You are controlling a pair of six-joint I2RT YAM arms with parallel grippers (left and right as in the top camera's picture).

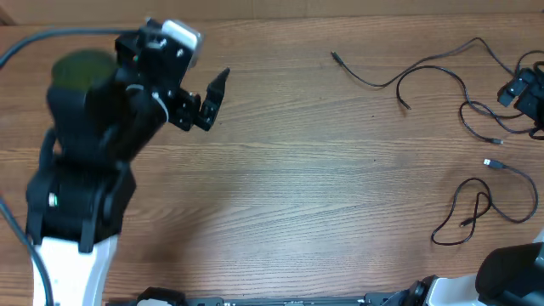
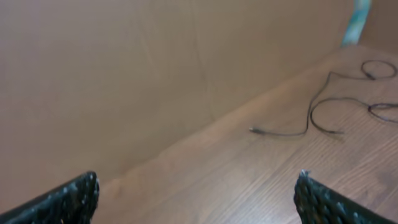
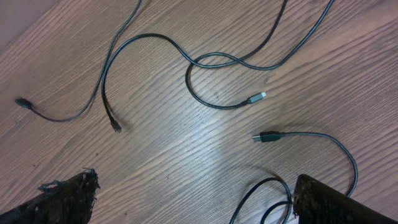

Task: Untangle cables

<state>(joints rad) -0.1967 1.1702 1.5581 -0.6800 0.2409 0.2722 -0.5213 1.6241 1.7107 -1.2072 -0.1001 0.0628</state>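
Not much of a knot can be seen here, tbh. The cables (image 3: 211, 59) are laid out on the right side of the table (image 1: 297, 195), mostly spread loose. The one real overlap is in the right wrist view, where the loop of the strand ending in the silvery plug (image 3: 262, 96) is crossed by a longer strand. A black plug (image 3: 266, 136) is parked just below it, apart from the rest. The right gripper (image 3: 194, 182) is held above this bunch with its jaws wide and nothing between them. The left gripper (image 2: 197, 179) is kept well apart over the left side, jaws wide and empty too. So the step in hand is moving the left arm, clear of the cables, while the right gripper stays still. The next move would need the right jaws brought down low over the silvery-plug strand, since thin cord lying flat on wood is easily missed, and then the strand dragged clear of the one it crosses.
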